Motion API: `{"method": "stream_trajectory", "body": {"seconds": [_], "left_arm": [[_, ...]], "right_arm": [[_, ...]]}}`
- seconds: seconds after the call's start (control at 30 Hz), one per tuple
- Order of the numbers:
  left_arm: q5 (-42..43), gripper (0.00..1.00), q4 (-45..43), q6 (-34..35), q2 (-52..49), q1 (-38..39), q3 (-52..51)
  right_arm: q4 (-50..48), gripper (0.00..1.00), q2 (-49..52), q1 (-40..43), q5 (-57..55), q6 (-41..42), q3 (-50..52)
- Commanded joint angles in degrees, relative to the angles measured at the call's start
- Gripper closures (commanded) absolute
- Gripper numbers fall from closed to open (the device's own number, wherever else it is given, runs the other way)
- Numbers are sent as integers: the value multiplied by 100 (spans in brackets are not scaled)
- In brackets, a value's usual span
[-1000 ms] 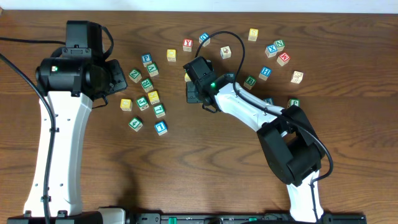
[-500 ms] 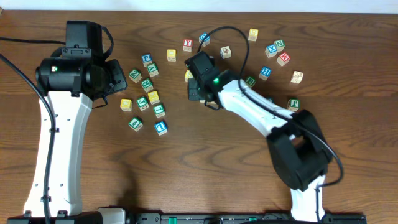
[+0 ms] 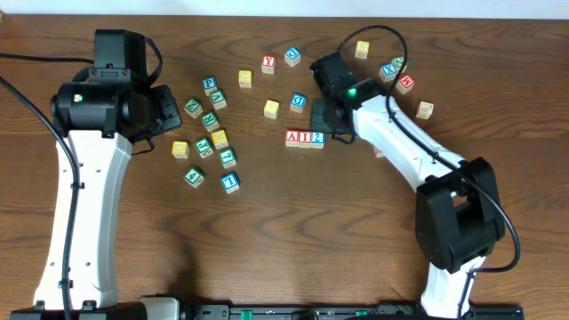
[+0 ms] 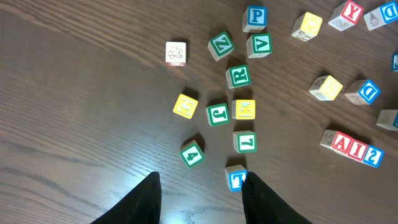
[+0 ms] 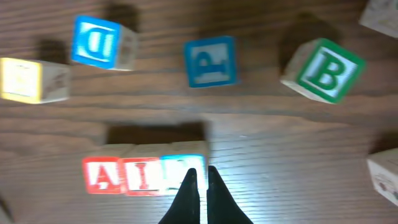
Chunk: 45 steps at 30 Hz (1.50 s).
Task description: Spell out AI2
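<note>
Right jaws have swung right, off the row; closed, empty. A block [image 5: 99, 176], I block [image 5: 143, 176], 2 block [image 5: 176, 169] touching, just left of tips. Spelling looks complete. Left jaws open, empty.

At the middle of the counter [image 3: 267, 240], a touching row reads red A block [image 3: 292, 138], red I block [image 3: 305, 138], blue 2 block [image 3: 317, 138]. Toward the far edge: D block [image 4: 368, 91], B block [image 5: 326, 70]. Toward the left edge: P block [image 4: 255, 17], Z block [image 4: 220, 45], R block [image 4: 239, 75], 4 block [image 4: 192, 153].

The 2 block [image 5: 175, 170], blurred, half hidden behind the right tool [image 5: 201, 173]
</note>
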<state>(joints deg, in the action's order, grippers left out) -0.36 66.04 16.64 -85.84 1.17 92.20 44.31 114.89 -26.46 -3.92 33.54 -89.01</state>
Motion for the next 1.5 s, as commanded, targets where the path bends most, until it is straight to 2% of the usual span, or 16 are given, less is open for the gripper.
{"method": "stream_trajectory", "body": {"seconds": [0.0,0.53,1.47], "left_arm": [[-72,58,15,-52,-26,-28,87],[-72,58,15,-52,-26,-28,87],[-72,59,15,-52,-26,-28,87]], "right_arm": [[15,99,-39,61,-59,70,210],[-632,99,-39,44,-24,66,942],[-1241,99,-39,-63,151,-232,1235]]}}
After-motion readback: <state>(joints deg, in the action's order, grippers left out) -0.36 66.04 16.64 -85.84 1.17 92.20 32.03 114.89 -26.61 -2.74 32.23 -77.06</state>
